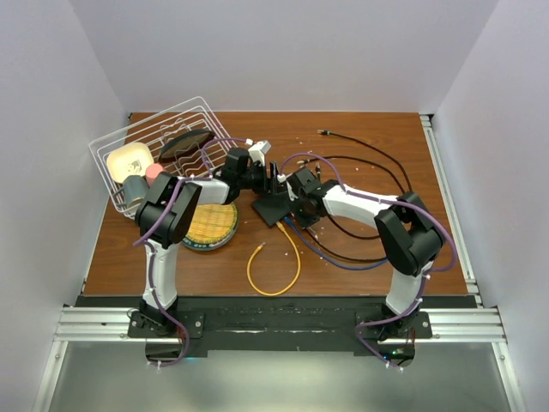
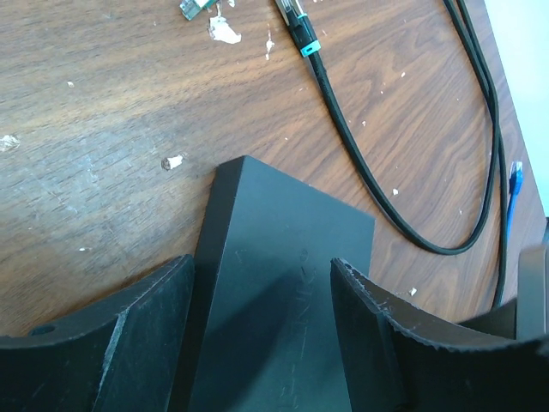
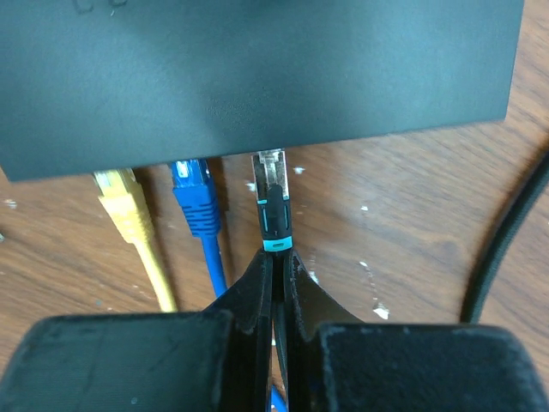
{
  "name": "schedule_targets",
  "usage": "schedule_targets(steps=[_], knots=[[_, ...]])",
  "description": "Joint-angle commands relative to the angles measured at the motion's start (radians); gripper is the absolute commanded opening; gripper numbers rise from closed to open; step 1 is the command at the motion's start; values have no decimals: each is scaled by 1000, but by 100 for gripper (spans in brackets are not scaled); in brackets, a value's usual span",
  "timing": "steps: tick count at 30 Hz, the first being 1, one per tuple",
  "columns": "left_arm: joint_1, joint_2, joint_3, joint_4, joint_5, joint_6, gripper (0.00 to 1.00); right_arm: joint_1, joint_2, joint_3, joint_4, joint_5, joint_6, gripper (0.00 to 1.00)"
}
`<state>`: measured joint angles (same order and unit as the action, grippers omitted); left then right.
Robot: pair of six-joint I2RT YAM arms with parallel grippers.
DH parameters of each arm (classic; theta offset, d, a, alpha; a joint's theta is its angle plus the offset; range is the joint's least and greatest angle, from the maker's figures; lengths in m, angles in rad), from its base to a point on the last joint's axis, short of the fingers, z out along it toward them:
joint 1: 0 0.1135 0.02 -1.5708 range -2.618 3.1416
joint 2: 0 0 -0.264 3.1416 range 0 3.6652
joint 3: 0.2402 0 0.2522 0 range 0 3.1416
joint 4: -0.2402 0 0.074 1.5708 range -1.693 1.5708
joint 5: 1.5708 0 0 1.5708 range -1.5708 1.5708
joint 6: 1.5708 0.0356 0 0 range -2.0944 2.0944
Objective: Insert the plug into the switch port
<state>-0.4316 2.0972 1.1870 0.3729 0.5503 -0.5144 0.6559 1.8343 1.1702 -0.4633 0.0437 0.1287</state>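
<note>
Teal-banded plug [image 3: 273,204] at black switch [image 3: 257,77] edge

Brown wood-grain table [image 1: 111,257], white flecks on the surface. White wire rack [image 1: 111,146] at the far-left corner holds a cream square dish [image 1: 129,160], dark oval plate [image 1: 184,142], pink item [image 1: 154,172] and grey cup [image 1: 133,189]. Round yellow disc [image 1: 213,227] toward the left edge. Yellow cable [image 1: 249,273] looped near the near edge, centre. Blue cable [image 3: 196,206] just beside its far end.
</note>
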Motion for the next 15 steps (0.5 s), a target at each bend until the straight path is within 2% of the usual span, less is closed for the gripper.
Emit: schedule_targets(steps=[1,15], knots=[[-6,6,-7,52,74,-45,69,31,0,60,48,2,14,0],[-7,-5,-36,61,88,-49,68,37,31,118,58,119,52,0]])
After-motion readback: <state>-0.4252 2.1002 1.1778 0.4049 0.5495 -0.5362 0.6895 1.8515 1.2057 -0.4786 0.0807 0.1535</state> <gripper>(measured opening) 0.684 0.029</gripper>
